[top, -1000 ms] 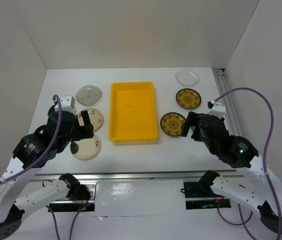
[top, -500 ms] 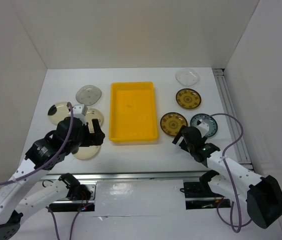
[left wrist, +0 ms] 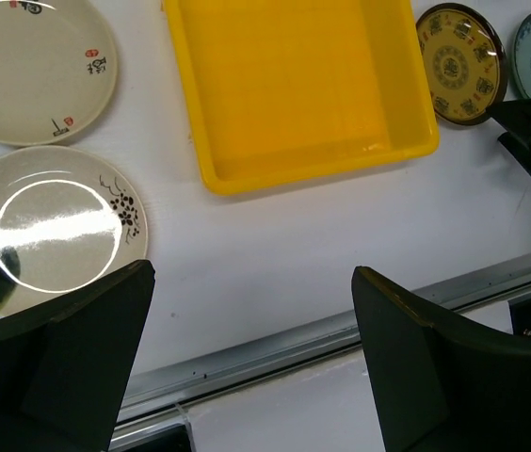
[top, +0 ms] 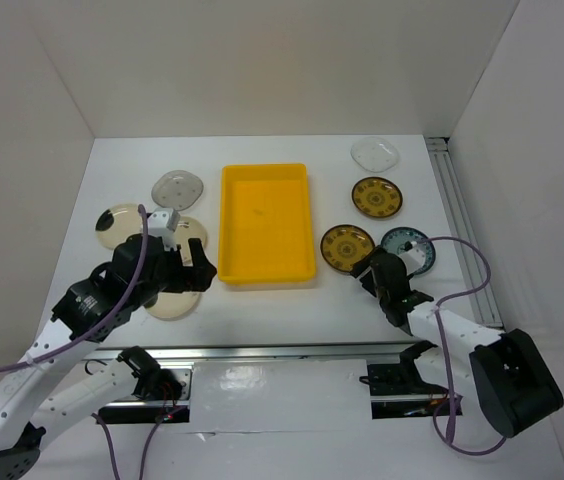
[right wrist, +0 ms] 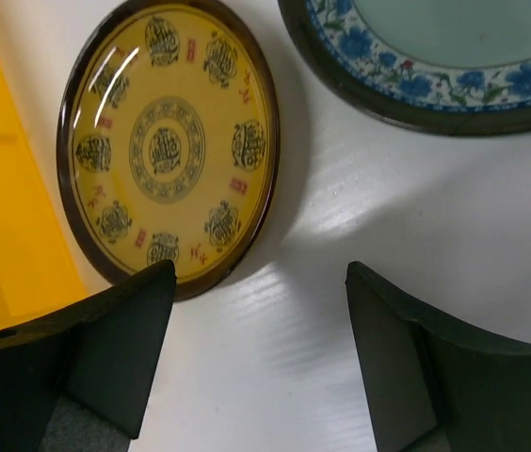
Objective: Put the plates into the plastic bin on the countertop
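**Right gripper down at the near brown plate, jaws apart, empty**

Right gripper (right wrist: 258,282) sits low over the countertop (top: 292,295), at the near rim of the near brown plate (top: 346,246). A second ago it was higher and further right, hiding the blue-rimmed plate (top: 409,248). That plate now shows, just right of the near brown plate. Fingers stand apart with bare countertop between them, nothing held. The bin-side finger (right wrist: 87,348) overlaps the plate's near rim in the wrist view; whether it touches, cannot tell. Right arm (top: 442,325) is folded low, forearm running from the near right toward far left.

Left gripper (left wrist: 254,282) has shifted right and nearer since a second ago, uncovering the far-left cream plate (top: 117,222). It hovers wide open and empty, just left of the near left corner of the yellow bin (top: 267,225). It is over the gap between the red-marked cream plate (left wrist: 35,66) and the near cream plate (top: 167,303). Left arm (top: 92,300) reaches in from the near left, wrist tipped down.

Grey speckled plate (top: 179,187) lies left of the bin at the far side. Far brown plate (top: 377,197) and clear plate (top: 375,153) lie right of it, both unmoved. All plates lie on the countertop, outside the bin.
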### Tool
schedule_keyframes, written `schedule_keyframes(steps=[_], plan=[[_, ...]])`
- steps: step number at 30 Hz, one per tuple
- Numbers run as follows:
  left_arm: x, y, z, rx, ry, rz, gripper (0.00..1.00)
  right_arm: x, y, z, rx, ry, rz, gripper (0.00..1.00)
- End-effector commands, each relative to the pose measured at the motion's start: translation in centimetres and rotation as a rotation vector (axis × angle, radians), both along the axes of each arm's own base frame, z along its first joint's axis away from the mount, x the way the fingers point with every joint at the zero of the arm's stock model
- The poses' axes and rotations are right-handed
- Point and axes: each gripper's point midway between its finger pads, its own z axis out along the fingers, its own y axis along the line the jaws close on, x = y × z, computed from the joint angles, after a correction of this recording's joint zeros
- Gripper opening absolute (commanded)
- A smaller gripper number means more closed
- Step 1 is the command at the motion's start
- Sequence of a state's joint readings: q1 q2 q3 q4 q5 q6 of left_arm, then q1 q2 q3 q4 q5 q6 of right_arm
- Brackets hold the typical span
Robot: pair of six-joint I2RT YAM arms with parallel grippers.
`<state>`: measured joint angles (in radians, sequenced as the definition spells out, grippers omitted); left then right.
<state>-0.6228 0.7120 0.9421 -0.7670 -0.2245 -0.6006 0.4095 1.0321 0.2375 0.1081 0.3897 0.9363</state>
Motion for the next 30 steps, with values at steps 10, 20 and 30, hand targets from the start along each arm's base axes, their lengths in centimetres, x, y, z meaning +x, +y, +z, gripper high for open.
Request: schedule_keyframes(steps=[10,20,30], plan=[[0.4,-0.6,1.5,-0.038,-0.063,-0.031,1.00,1.1,-1.9,-3.8,0.000,0.123,-0.142,0.55],[0.4,-0.6,1.1,-0.033,-0.056,-0.031,1.00,0.2,-2.8,-4.1,0.016,0.165,-0.239,0.08],[0.4,-0.4,1.0,-0.030,-0.049,-0.015,1.00,2.6,-4.0,2.7,-0.019,-0.024,-0.348,0.00]])
